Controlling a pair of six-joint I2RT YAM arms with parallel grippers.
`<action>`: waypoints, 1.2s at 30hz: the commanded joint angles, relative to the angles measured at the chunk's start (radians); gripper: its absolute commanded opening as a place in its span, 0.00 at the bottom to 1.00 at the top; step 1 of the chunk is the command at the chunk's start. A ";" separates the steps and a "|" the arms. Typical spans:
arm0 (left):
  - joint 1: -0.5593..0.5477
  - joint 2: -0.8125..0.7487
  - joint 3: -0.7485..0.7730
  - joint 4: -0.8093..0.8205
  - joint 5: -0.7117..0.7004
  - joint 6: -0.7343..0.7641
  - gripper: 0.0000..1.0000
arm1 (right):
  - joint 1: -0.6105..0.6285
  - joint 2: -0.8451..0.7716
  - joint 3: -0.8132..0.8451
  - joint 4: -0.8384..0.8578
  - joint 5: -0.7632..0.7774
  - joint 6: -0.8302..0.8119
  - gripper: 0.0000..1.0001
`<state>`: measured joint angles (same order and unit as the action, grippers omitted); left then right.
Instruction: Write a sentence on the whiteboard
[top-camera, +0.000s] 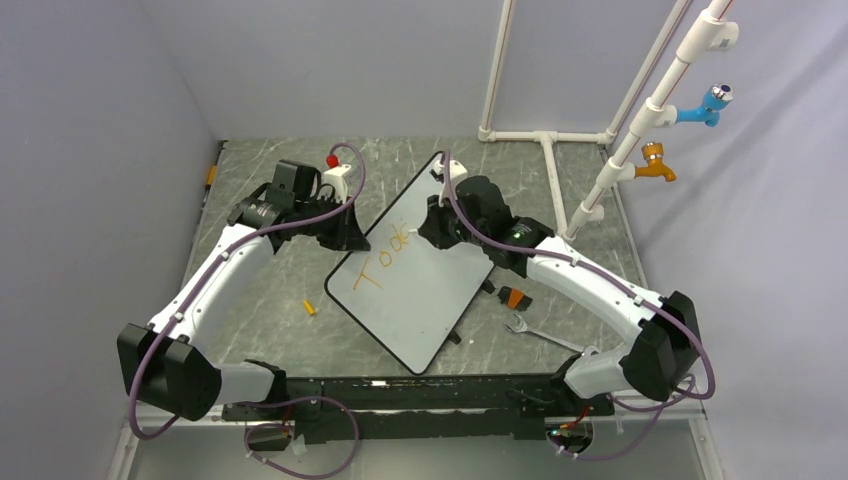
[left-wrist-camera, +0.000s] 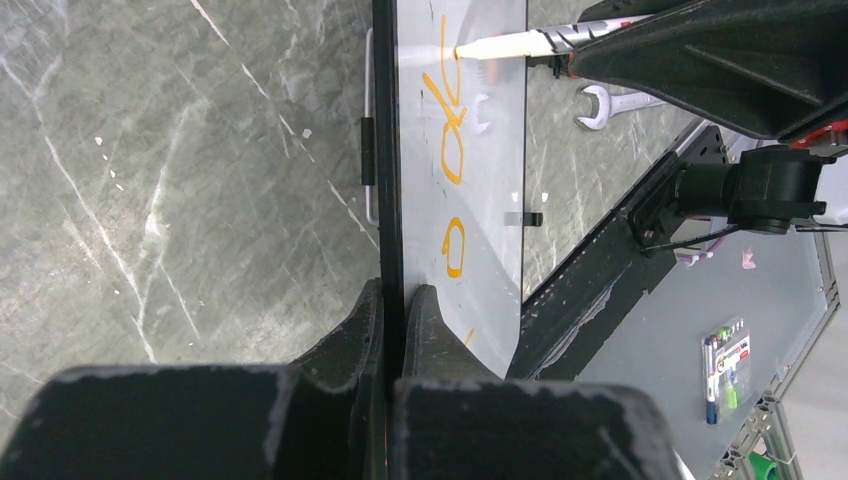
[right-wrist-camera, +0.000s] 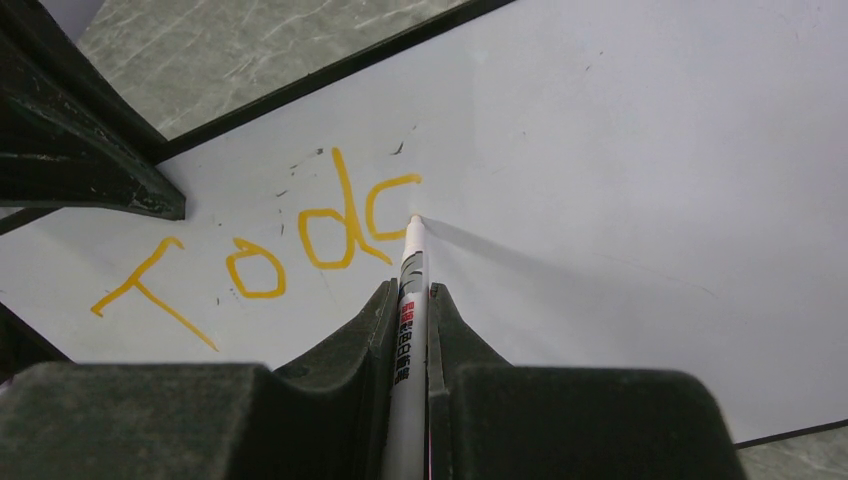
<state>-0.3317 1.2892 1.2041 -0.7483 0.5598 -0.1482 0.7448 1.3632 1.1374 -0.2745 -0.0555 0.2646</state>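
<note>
The whiteboard (top-camera: 420, 290) lies at an angle in the middle of the table. It carries orange letters (top-camera: 382, 258) reading "Tod" plus a curved stroke, clear in the right wrist view (right-wrist-camera: 300, 245). My left gripper (top-camera: 345, 232) is shut on the board's black rim (left-wrist-camera: 388, 150) at its far left edge. My right gripper (top-camera: 440, 228) is shut on a white marker (right-wrist-camera: 410, 320). The marker's tip (right-wrist-camera: 414, 221) touches the board at the end of the last stroke. The marker also shows in the left wrist view (left-wrist-camera: 510, 45).
An orange cap (top-camera: 310, 307) lies on the table left of the board. An orange and black object (top-camera: 514, 297) and a wrench (top-camera: 540, 333) lie right of it. White pipes (top-camera: 555, 180) with taps stand at the back right.
</note>
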 joint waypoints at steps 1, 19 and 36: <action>-0.001 -0.018 0.008 0.048 -0.123 0.099 0.00 | -0.003 0.022 0.072 0.006 0.020 -0.023 0.00; -0.001 -0.013 0.009 0.044 -0.132 0.103 0.00 | -0.002 0.049 0.102 0.013 -0.005 -0.029 0.00; -0.001 -0.013 0.009 0.042 -0.147 0.105 0.00 | -0.002 0.003 -0.022 0.023 -0.018 -0.006 0.00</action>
<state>-0.3321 1.2892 1.2041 -0.7547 0.5472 -0.1474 0.7429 1.3827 1.1488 -0.2584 -0.0704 0.2470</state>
